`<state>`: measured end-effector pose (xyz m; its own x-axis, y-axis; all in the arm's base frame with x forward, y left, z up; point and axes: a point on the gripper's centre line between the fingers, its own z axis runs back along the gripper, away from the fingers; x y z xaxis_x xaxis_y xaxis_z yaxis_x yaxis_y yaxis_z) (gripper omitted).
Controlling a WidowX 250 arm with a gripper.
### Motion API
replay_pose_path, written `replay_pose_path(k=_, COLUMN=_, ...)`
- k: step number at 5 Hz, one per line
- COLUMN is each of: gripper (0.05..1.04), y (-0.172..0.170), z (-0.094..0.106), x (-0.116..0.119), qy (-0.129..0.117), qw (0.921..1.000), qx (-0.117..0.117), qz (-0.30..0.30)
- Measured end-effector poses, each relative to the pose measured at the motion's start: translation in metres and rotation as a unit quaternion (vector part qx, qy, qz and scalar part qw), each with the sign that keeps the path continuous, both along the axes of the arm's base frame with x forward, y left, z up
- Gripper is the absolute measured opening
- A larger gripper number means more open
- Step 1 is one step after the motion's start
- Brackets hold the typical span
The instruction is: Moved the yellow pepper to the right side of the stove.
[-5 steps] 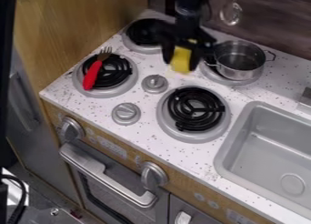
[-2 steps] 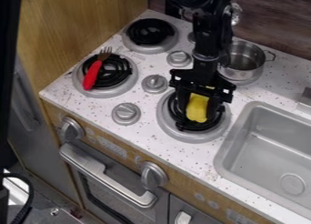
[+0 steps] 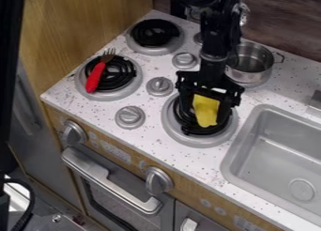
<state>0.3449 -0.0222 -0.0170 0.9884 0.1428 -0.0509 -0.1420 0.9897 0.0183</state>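
Right of centre, we see the gripper [image 3: 205, 119] over a burner [image 3: 191, 140], the yellow pepper [image 3: 205, 109] at its tip — opening and grasp we cannot tell.

Light soft, fairly even. White counter [image 3: 147, 136] brightest, shadows faint. Gleam on pot [image 3: 248, 78] at far right; pale highlight along oven handle [image 3: 81, 163], near side. Arm [image 3: 216, 33] near-black, detail lost. Left cabinet [image 3: 37, 150] dim.
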Motion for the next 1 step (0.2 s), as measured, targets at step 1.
replay_pose_path(k=1, gripper=0.999, y=0.0045, z=0.0370, x=0.0117, qy=-0.036, qw=0.9992, qx=0.016, qz=-0.005)
